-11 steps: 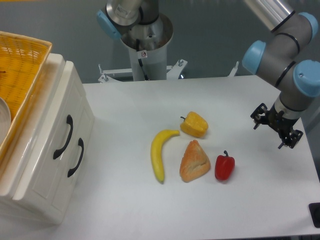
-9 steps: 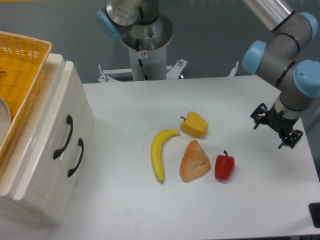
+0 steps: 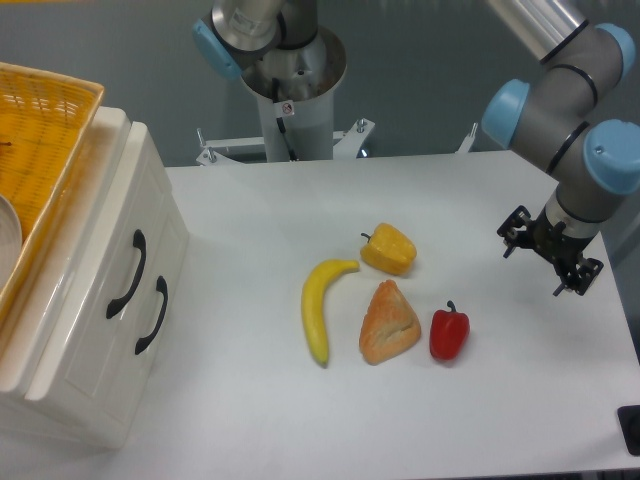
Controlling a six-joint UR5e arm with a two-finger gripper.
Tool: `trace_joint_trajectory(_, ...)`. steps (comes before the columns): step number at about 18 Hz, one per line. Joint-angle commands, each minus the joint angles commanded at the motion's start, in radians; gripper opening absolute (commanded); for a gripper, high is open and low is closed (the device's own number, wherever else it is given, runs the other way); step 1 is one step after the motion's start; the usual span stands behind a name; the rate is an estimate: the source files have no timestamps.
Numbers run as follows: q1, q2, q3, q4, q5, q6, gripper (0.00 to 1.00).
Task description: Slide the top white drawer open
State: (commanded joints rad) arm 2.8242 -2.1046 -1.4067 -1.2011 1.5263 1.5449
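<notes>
— Pincer (image 3: 548, 262) hanging at the right side of the white tabletop (image 3: 260, 210), black fingers spread apart, gripping nothing.
— And the top white drawer (image 3: 122, 262)?
— Far off to the pincer's left, across the whole tabletop — shut flush in the cream cabinet (image 3: 95, 300), curved black handle facing the middle of the tabletop. Well apart from the pincer, no contact.
— Lower drawer (image 3: 150, 325)?
— Just beside the top one, also closed, own black handle.
— On top of the cabinet?
— Yellow woven basket (image 3: 40, 150), with a pale rounded edge showing inside at the frame's left border; hard to tell what.
— Between pincer and cabinet?
— Four food pieces grouped together. Nearest the pincer, a red pepper (image 3: 449, 333), lower and to its left. Next, a wedge of bread (image 3: 389, 322), just beside the pepper. Above that, a yellow pepper (image 3: 389, 249). Farthest left of the group, a banana (image 3: 321, 308), lying lengthwise, curved tip toward the yellow pepper.
— Behind?
— Robot base column (image 3: 290, 90), at the tabletop's far edge.
</notes>
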Motion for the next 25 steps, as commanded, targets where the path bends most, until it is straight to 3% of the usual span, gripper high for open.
trace_joint_trajectory(5,-0.035,0.005,0.000,-0.002,0.058,-0.037,1.00)
trace_joint_trajectory(11,-0.051,0.021,-0.015,0.000,0.052,-0.087,1.00)
trace_joint_trajectory(15,-0.081,0.054,-0.044,-0.005,0.054,-0.248,1.00)
trace_joint_trajectory(20,-0.092,0.132,-0.043,-0.141,0.046,-0.308,1.00)
trace_joint_trajectory(25,-0.115,0.209,-0.040,-0.245,-0.060,-0.411,1.00)
